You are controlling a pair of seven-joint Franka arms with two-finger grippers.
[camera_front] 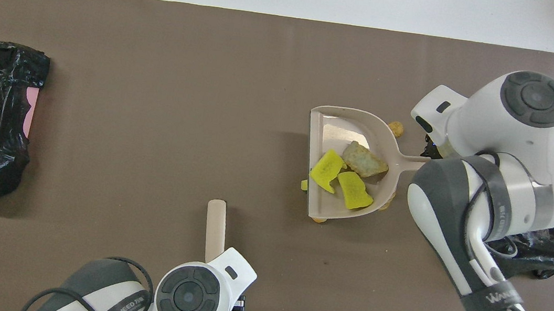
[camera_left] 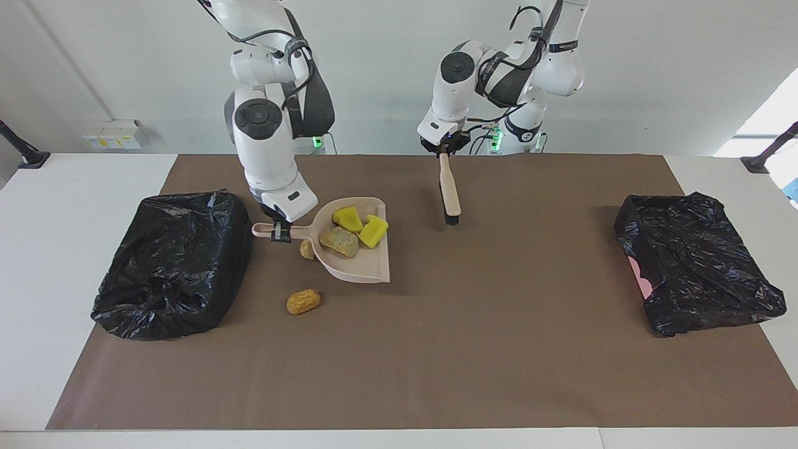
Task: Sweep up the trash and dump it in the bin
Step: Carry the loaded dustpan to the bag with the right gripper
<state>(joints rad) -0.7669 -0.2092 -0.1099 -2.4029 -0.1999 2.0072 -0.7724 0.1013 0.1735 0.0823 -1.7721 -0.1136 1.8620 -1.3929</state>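
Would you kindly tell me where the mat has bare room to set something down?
Bare: the wide stretch between the dustpan and the left arm's end bin. Crowded: beside the other bin, with loose trash and the right claw.
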